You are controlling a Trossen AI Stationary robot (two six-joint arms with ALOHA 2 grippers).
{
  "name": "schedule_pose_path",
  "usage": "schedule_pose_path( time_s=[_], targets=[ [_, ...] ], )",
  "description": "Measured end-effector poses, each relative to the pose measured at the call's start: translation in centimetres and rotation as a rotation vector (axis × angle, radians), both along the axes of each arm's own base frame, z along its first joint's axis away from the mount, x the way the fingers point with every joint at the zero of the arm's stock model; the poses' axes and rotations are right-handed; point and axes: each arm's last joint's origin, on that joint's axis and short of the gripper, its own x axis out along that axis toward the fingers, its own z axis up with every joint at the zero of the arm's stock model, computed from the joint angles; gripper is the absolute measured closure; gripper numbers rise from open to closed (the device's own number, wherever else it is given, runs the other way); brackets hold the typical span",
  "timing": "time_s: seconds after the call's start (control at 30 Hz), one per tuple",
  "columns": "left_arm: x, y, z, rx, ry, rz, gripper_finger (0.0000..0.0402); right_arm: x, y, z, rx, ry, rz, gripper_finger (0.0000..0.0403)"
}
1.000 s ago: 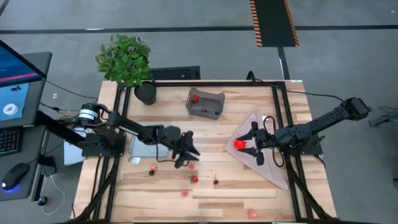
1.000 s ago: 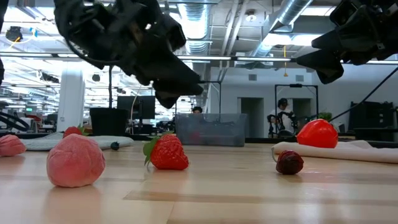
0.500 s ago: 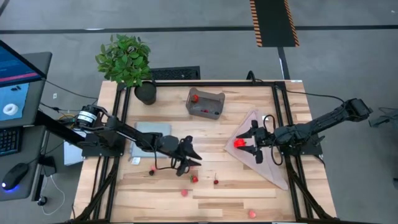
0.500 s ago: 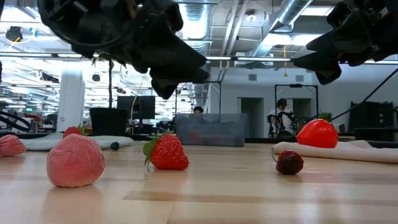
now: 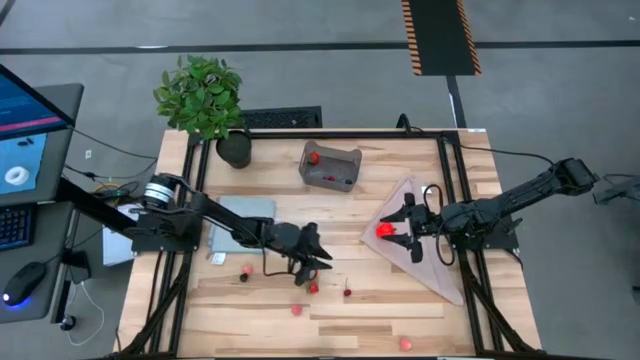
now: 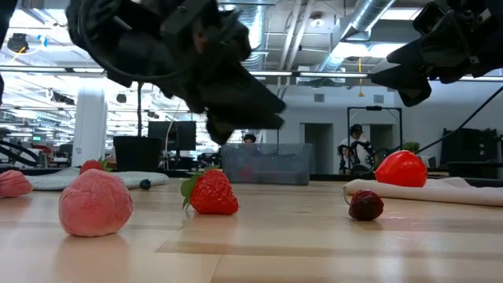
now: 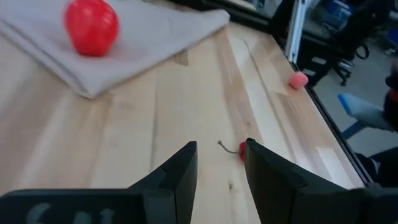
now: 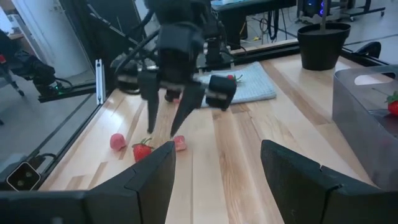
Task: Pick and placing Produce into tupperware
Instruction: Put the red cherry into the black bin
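Produce: small berries lie scattered on the front half of the table [image 5: 400,175]. A strawberry [image 5: 313,287] sits just in front of the left gripper, a dark cherry [image 5: 347,292] a little to its right, and pink pieces [image 5: 296,310] lie nearer the front edge.
Big red fruit: the round one [image 5: 384,231] rests on a beige cloth [image 5: 425,255] on the right side, well apart from the tub.
Tub: the grey tub [image 5: 330,165] stands at the back middle of the table and already holds a couple of red pieces.
Left gripper: the left gripper [image 5: 308,262] has moved a little toward the front and slightly right and now hangs just behind and above the strawberry. Its fingers stand slightly apart with nothing between them; the wrist view shows bare wood and the cherry [image 7: 242,149] through the gap.
Meaning of the change: the arm has closed in on the strawberry, so a pick looks imminent, though the narrow gap may need to widen before it drops.
Right gripper: the right gripper [image 5: 408,228] has not moved; it waits over the cloth beside the big red fruit, fingers wide apart and empty.
Remaining: most fruit is still outside the tub.
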Motion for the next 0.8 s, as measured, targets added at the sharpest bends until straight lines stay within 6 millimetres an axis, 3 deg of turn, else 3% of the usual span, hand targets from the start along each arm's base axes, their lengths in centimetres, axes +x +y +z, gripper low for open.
schedule_pose_path(
  time_s=[0.2, 0.47, 0.67, 0.8],
  targets=[
    [2.2, -0.3, -1.2, 0.000, 0.053, 0.003, 0.0281, 0.0, 0.0, 0.0, 0.000, 0.003, 0.002, 0.0143],
    [3.0, -0.5, -1.7, -0.079, 0.095, -0.008, 0.0281, 0.3, 0.1, -0.4, -0.006, 0.020, 0.003, 0.0143],
    [3.5, -0.6, -4.0, -0.120, 0.167, -0.006, 0.0281, 0.9, 0.3, -0.5, -0.006, 0.001, 0.002, 0.0143],
    [4.0, -0.7, -4.0, -0.131, 0.157, -0.008, 0.0281, 1.1, 0.4, -0.8, -0.011, 0.010, 0.002, 0.0143]
  ],
)
